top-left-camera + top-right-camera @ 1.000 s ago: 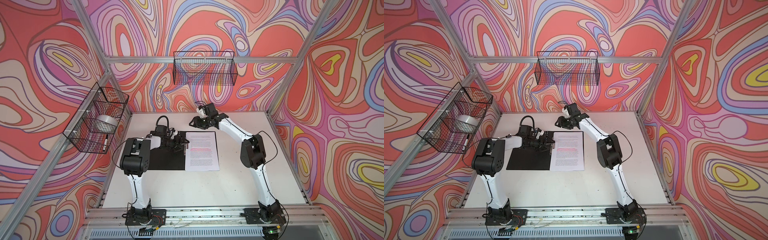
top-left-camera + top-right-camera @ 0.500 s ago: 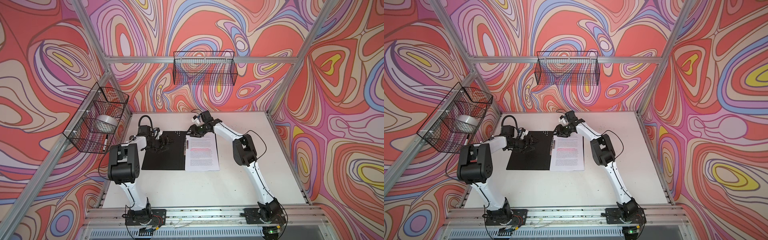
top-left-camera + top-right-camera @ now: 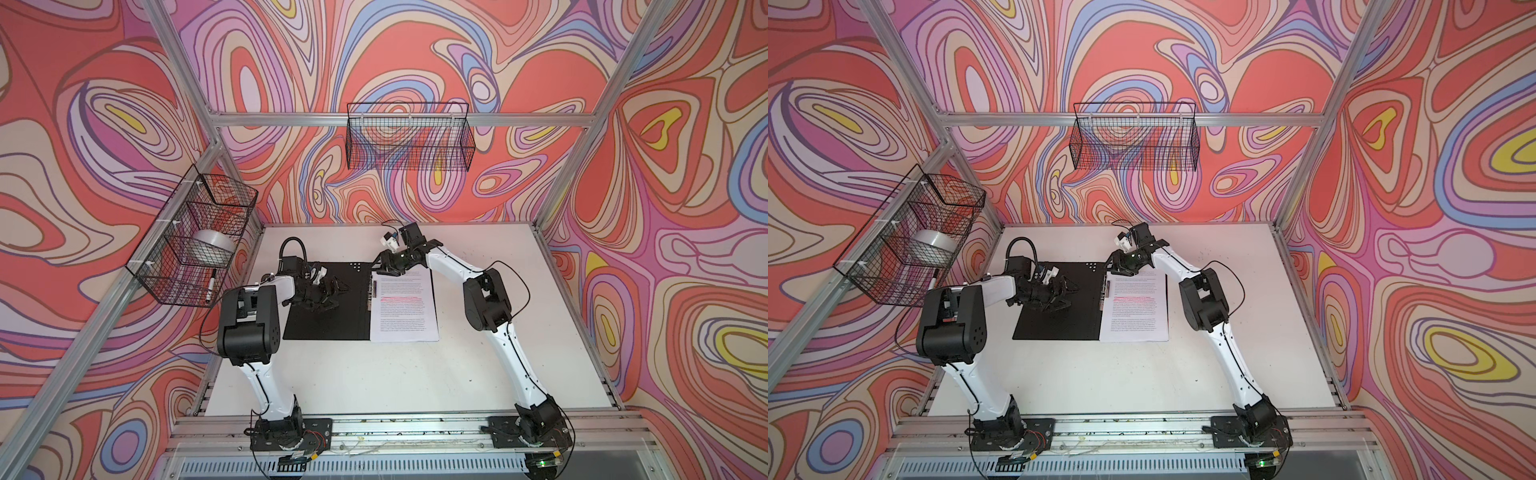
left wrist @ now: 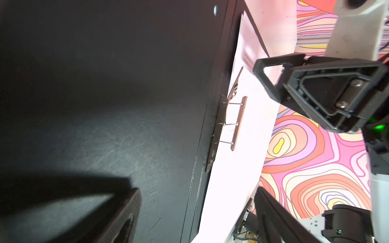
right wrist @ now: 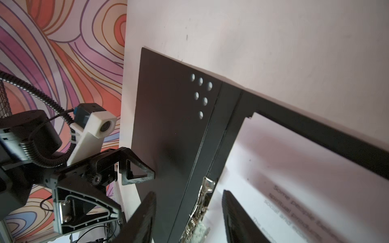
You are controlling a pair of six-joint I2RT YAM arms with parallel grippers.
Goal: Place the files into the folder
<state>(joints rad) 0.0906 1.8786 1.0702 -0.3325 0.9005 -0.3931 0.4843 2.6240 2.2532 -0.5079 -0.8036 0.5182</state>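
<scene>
The files [image 3: 403,305] lay on the right half of the open folder [image 3: 324,320], flat on the worktop [image 3: 374,374], one edge by the spine clip [image 3: 372,291]. The right pincer [image 3: 381,270], half parted and empty, straddled that clip, probably to work it. The left pincer [image 3: 334,296], spread wide, hovered over the folder's other half.

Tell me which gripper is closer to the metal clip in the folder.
Right. The right gripper hangs over the far end of the metal clip; the left gripper sits aside over the folder.
</scene>
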